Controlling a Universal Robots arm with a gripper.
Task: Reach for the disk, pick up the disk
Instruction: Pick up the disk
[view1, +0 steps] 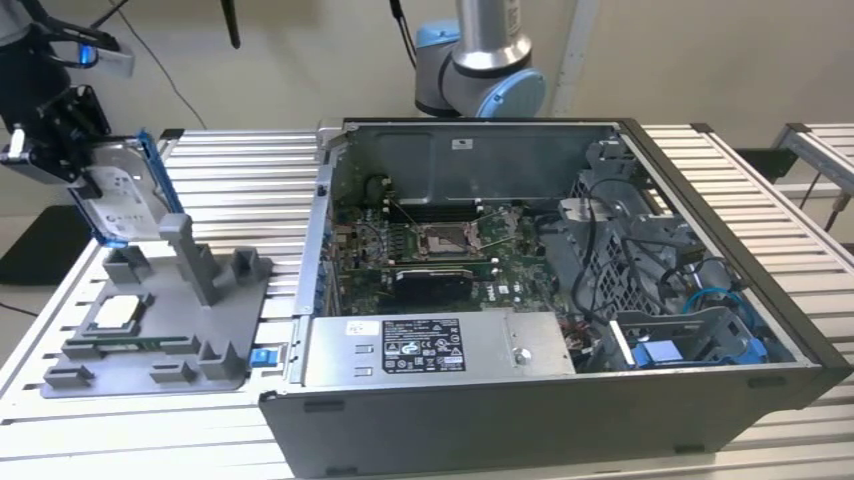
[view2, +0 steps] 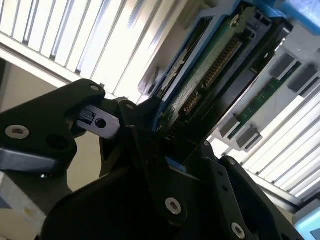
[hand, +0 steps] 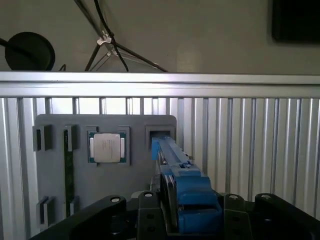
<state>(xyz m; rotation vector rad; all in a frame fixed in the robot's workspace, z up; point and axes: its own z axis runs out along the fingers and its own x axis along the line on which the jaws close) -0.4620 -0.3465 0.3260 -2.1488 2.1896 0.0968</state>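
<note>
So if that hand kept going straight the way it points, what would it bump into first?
Probably the gray holder tray: the hand is clamped on the disk, whose far end hangs just above the tray. Depth is unclear.

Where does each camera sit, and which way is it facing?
Exterior view: off the arm, looking down on the open computer case, gray tray and tool.
First wrist view: on the wrist, looking past the tool at the tray.
Second wrist view: on the wrist, close on the tool's black body.
All three share the disk clamped in the tool.
</note>
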